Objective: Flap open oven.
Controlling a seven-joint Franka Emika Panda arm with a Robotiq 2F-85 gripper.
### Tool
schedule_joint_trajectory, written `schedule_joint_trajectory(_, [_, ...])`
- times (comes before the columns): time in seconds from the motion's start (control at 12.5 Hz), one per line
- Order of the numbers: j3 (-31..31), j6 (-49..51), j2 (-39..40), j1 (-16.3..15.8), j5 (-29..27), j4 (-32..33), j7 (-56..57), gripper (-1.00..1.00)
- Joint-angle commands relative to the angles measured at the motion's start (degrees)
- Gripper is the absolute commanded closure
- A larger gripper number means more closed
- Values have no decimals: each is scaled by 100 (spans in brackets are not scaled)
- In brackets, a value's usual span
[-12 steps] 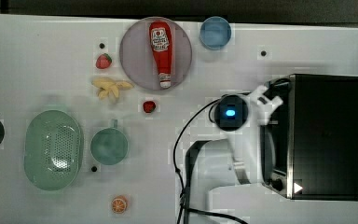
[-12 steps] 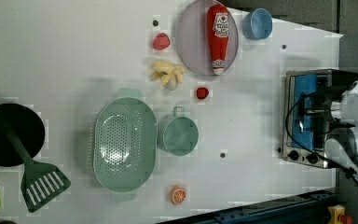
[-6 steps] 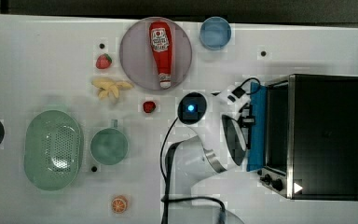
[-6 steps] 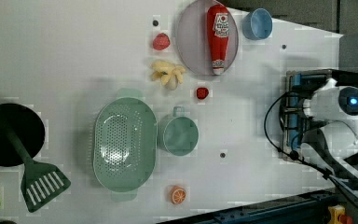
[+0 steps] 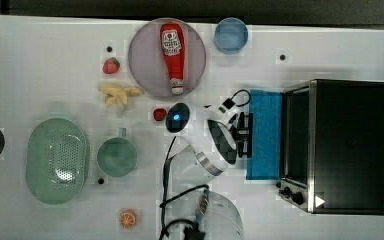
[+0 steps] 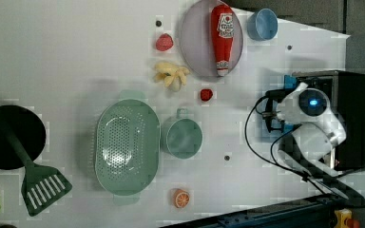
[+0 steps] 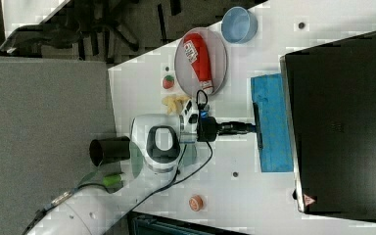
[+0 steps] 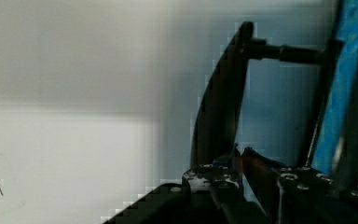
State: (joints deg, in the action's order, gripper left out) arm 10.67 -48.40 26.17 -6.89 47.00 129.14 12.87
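No readable words or numbers showing anywhere. Ketchup bottle (image 5: 172, 55) carrying white label with small mark — wording not making out in top view, left view or right view. Oven (image 7: 342, 122) showing small red triangle sign near corner in right view — symbol inside not resolving. White arrow-like mark sitting at oven's corner in top view.

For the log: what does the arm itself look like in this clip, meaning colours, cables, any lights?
The arm is glossy white with rounded links and dark grey joint bands. A round cap near the wrist carries a glowing blue light. A black cable loops along it to a small white and black connector by the wrist. The gripper is black, with slim black fingers.
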Motion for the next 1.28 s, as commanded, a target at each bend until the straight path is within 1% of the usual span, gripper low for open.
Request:
schedule_joint_trajectory(0.08, [7,93,261,-238,30,-151,-872,65])
schedule_joint_trajectory(0.32, [13,88,404,-309,32,-295,-873,65])
schedule_joint_trajectory(0.56, [-66,7,330,-350,-49,-382,-874,65])
schedule_joint_trajectory(0.64, [-97,-45,216,-350,-345,-414,-913,65])
schedule_joint_trajectory(0.96, [-98,-66,-660,-323,-2247,-429,-922,65])
schedule_joint_trajectory(1.28, [85,120,-1586,-266,-3802,-504,-922,65])
